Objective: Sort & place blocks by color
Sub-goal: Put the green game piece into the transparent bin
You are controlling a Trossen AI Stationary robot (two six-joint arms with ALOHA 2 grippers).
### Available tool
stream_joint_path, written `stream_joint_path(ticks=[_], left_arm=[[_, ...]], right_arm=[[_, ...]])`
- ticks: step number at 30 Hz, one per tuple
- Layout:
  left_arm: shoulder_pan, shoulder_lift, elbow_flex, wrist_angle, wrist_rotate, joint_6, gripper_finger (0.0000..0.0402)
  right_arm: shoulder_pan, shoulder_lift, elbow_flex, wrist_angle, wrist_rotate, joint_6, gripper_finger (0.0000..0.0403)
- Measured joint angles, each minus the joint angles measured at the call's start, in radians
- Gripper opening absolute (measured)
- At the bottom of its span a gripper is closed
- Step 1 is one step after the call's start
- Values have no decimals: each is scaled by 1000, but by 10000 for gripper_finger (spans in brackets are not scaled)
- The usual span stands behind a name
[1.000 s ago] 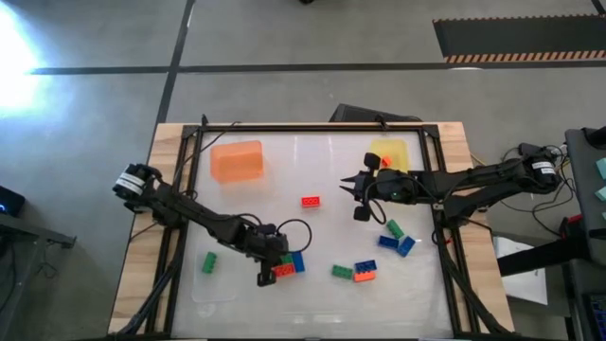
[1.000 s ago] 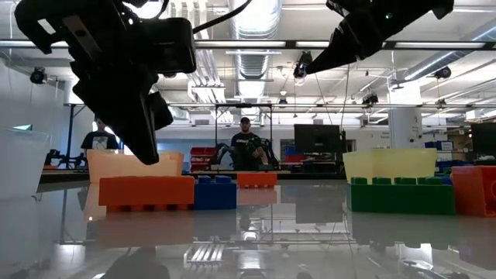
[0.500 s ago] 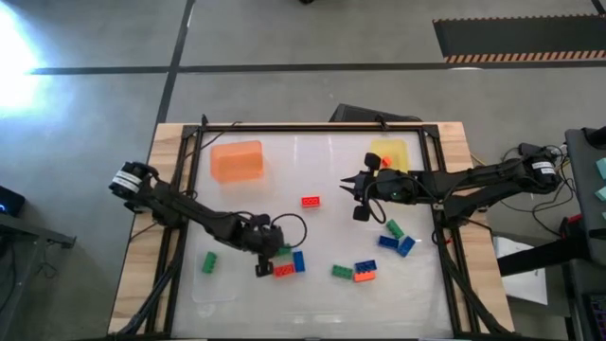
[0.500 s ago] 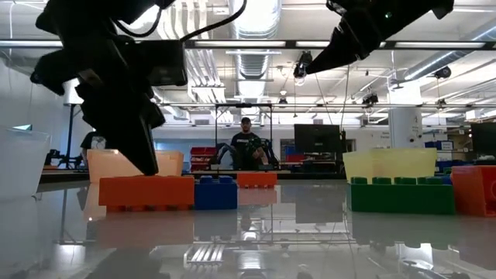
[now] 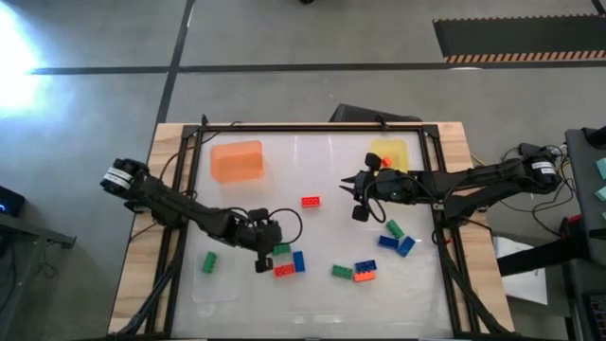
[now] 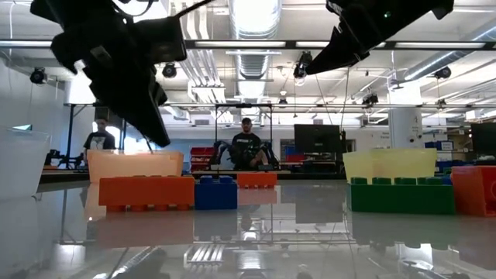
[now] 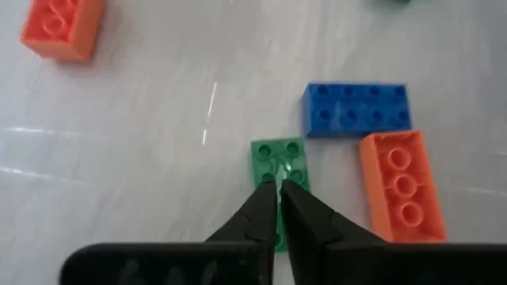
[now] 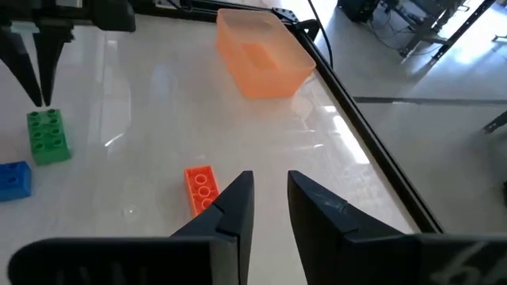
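Observation:
Three blocks lie close together left of the table's middle: a green one (image 5: 281, 249) (image 7: 279, 158), a blue one (image 5: 299, 261) (image 7: 356, 109) and a red-orange one (image 5: 284, 270) (image 7: 398, 184). My left gripper (image 5: 260, 258) (image 7: 279, 185) is shut with nothing between its fingers. Its tips hang just over the green block's near-left end, clear of it in the low view (image 6: 159, 139). My right gripper (image 5: 357, 196) (image 8: 268, 180) stays high over the table's middle right, its fingers a little apart and holding nothing. Another red-orange block (image 5: 311, 201) (image 8: 201, 190) lies below it.
An orange tray (image 5: 237, 161) sits at the far left and a yellow tray (image 5: 388, 153) at the far right. A lone green block (image 5: 208, 262) lies near left. Several green, blue and orange blocks (image 5: 364, 273) are scattered near right. The black frame (image 5: 312, 126) runs around the table.
My left gripper has risen off the block cluster and drawn back toward the table's far-left, turning as it went; it stays shut. The green block now shows uncovered. The blocks have kept their places.

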Motion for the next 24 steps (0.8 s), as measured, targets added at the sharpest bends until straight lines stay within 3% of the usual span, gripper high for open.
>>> stream_joint_path(ticks=[14, 19, 24], left_arm=[[-7, 118, -4, 110, 0, -26, 226], [-7, 148, -4, 135, -1, -26, 248], [-7, 158, -12, 128, -1, -26, 231]], right_arm=[[0, 2, 0, -7, 0, 27, 70], [0, 5, 0, -6, 0, 31, 68], [0, 5, 0, -5, 0, 33, 63]])
